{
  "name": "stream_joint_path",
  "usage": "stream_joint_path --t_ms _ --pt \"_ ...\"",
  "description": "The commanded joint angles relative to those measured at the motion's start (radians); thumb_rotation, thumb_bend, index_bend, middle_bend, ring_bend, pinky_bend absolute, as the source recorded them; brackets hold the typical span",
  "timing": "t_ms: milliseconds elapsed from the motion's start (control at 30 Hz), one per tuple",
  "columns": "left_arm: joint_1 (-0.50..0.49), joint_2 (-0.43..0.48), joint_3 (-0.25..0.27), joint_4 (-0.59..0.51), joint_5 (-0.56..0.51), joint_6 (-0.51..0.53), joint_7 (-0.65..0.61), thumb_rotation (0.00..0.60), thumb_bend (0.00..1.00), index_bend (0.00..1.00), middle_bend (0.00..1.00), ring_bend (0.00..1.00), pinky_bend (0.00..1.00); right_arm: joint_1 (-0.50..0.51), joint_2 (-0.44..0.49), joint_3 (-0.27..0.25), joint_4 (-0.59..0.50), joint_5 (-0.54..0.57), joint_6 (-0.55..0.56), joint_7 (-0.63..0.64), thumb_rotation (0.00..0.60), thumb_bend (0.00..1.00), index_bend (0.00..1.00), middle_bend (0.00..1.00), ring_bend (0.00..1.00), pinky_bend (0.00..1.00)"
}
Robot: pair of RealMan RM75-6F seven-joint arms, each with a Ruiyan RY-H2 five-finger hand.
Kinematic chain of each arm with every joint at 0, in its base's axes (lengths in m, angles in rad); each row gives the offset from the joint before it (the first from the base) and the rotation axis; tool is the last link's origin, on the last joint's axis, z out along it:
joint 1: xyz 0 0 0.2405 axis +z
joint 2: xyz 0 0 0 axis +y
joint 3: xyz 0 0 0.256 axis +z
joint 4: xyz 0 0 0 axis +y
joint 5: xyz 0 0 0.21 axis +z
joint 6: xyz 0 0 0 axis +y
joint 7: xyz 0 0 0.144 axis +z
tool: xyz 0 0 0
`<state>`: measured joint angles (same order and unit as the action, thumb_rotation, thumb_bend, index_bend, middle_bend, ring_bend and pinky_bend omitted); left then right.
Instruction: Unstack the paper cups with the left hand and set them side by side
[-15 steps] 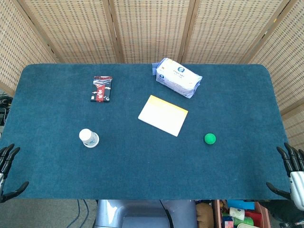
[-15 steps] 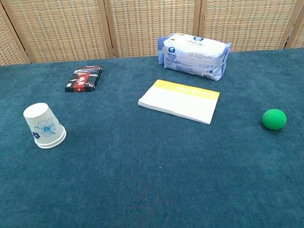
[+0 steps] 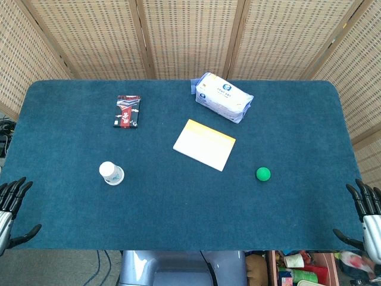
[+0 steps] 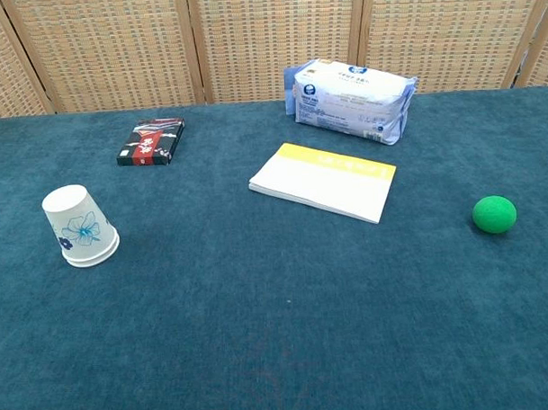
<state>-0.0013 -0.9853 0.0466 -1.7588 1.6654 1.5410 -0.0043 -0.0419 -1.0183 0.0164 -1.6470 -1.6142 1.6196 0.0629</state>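
The stacked paper cups (image 3: 111, 173) (image 4: 80, 226) stand upside down on the left part of the blue table, white with a blue flower print, one nested in the other. My left hand (image 3: 10, 211) hovers at the table's front left corner, fingers spread and holding nothing, well left of the cups. My right hand (image 3: 364, 215) sits at the front right corner, fingers spread and empty. Neither hand shows in the chest view.
A dark red-patterned box (image 3: 127, 111) (image 4: 151, 142) lies behind the cups. A yellow-edged white notepad (image 3: 205, 144) (image 4: 324, 181) lies mid-table, a tissue pack (image 3: 223, 97) (image 4: 351, 90) behind it, a green ball (image 3: 263, 174) (image 4: 494, 214) to the right. Wicker screens stand behind the table.
My left hand has shifted slightly right at the table's front left corner. The cups and the right hand have stayed put.
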Motion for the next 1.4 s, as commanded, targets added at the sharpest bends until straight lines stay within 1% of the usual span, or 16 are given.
stream_joint_path --t_ms 33,167,267,400,467,533,667,833,1033,1167,1300,1400 --pt "-0.114 0.038 -0.054 -0.06 -0.077 -0.164 -0.008 0.6 0.24 0.0 0.0 0.0 0.0 0.002 0.0 0.001 -0.003 0.002 -0.005 -0.001 0.6 0.0 0.0 0.0 0.0 0.0" --pt "-0.219 0.06 -0.101 -0.094 -0.127 -0.303 -0.022 0.6 0.24 0.0 0.0 0.0 0.0 0.007 0.0 0.004 -0.003 0.012 -0.017 0.001 0.6 0.0 0.0 0.0 0.0 0.0" --pt "-0.295 0.045 -0.141 -0.091 -0.192 -0.398 0.018 0.6 0.24 0.0 0.0 0.0 0.0 0.012 0.001 0.006 -0.002 0.024 -0.03 0.004 0.6 0.0 0.0 0.0 0.0 0.0" --pt "-0.393 0.008 -0.188 -0.083 -0.331 -0.531 0.096 0.6 0.24 0.0 0.0 0.0 0.0 0.017 0.001 0.008 0.0 0.034 -0.044 0.008 0.6 0.0 0.0 0.0 0.0 0.0" --pt "-0.454 -0.027 -0.209 -0.068 -0.419 -0.603 0.152 0.6 0.24 0.03 0.0 0.0 0.0 0.022 0.001 0.01 0.003 0.043 -0.056 0.01 0.6 0.0 0.0 0.0 0.0 0.0" --pt "-0.492 -0.05 -0.219 -0.058 -0.488 -0.638 0.205 0.6 0.24 0.09 0.0 0.0 0.0 0.026 0.0 0.011 0.005 0.051 -0.065 0.012 0.6 0.0 0.0 0.0 0.0 0.0" --pt "-0.553 -0.097 -0.223 -0.047 -0.634 -0.666 0.311 0.6 0.24 0.18 0.0 0.0 0.0 0.032 0.001 0.014 0.007 0.063 -0.082 0.017 0.6 0.0 0.0 0.0 0.0 0.0" --pt "-0.601 -0.13 -0.206 -0.045 -0.737 -0.674 0.387 0.6 0.24 0.2 0.0 0.0 0.0 0.038 0.003 0.016 0.01 0.074 -0.096 0.028 0.6 0.0 0.0 0.0 0.0 0.0" --pt "-0.639 -0.158 -0.196 -0.047 -0.816 -0.626 0.464 0.6 0.24 0.25 0.0 0.0 0.0 0.041 0.006 0.016 0.012 0.076 -0.102 0.036 0.6 0.0 0.0 0.0 0.0 0.0" --pt "-0.67 -0.171 -0.191 -0.043 -0.882 -0.632 0.489 0.6 0.24 0.25 0.0 0.0 0.0 0.041 0.007 0.015 0.013 0.076 -0.102 0.04 0.6 0.0 0.0 0.0 0.0 0.0" --pt "-0.684 -0.177 -0.179 -0.043 -0.906 -0.631 0.506 0.6 0.24 0.25 0.0 0.0 0.0 0.041 0.008 0.015 0.013 0.077 -0.101 0.043 0.6 0.0 0.0 0.0 0.0 0.0" --pt "-0.695 -0.185 -0.169 -0.038 -0.933 -0.622 0.518 0.6 0.24 0.27 0.0 0.0 0.0 0.042 0.008 0.015 0.013 0.077 -0.102 0.044 0.6 0.0 0.0 0.0 0.0 0.0"
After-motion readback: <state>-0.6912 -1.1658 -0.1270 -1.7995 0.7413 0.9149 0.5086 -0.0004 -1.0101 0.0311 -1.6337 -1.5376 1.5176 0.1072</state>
